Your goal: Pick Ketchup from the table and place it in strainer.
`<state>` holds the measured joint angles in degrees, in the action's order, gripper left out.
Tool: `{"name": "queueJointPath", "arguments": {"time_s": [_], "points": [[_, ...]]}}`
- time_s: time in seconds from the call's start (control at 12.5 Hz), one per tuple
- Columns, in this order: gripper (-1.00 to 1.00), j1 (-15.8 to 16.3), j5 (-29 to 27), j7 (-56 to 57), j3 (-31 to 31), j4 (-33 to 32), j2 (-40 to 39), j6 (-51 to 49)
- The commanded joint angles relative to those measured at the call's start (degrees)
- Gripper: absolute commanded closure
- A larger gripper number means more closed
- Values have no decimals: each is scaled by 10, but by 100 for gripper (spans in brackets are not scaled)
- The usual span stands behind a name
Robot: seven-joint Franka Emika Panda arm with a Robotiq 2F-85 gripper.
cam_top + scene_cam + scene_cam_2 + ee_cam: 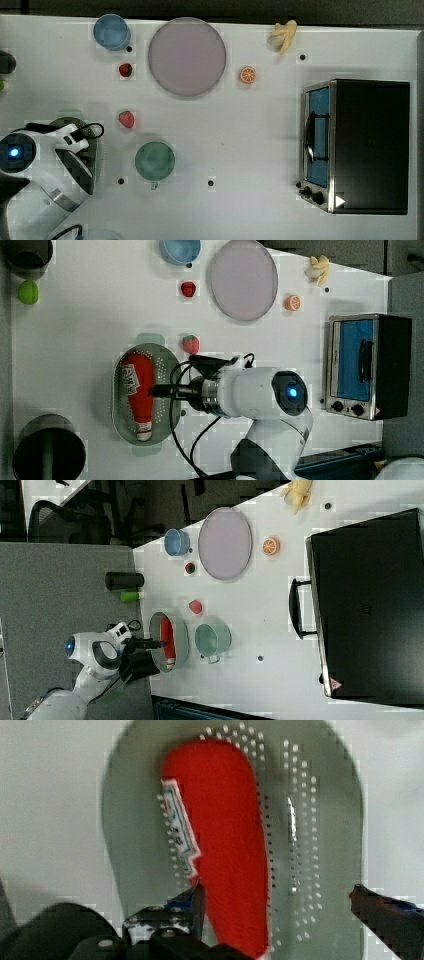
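Your end effector (275, 907) is standing wide open and gripping nothing, its fingers straddling the Ketchup (139, 390), which is lying on its side inside the strainer (167, 362) on the worktop (90, 330). In lifting away you are risking a finger snagging the bottle or the rim and dragging it. The white label's dark print is probably a brand name, but unreadable.

Ketchup (139, 390) label print too blurred to read, no other legible text
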<state>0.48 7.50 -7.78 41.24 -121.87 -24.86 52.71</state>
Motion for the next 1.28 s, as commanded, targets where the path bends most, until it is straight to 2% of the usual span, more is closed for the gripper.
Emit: {"name": "queueJointPath", "arguments": {"time_s": [0.08, 0.4, 0.72, 0.88, 1.12, 1.28], "points": [[-100, -11, -5, -30, 6, 14, 68, -19], [-100, -75, -5, -30, -5, 16, 171, -116], [-100, -130, -6, -29, -74, 25, 288, -220], [-100, -140, -12, -20, -131, 32, 329, -259], [-100, -140, -99, -13, -213, 44, 360, -314], [-100, -141, -108, 48, -252, 66, 365, -348]]}}
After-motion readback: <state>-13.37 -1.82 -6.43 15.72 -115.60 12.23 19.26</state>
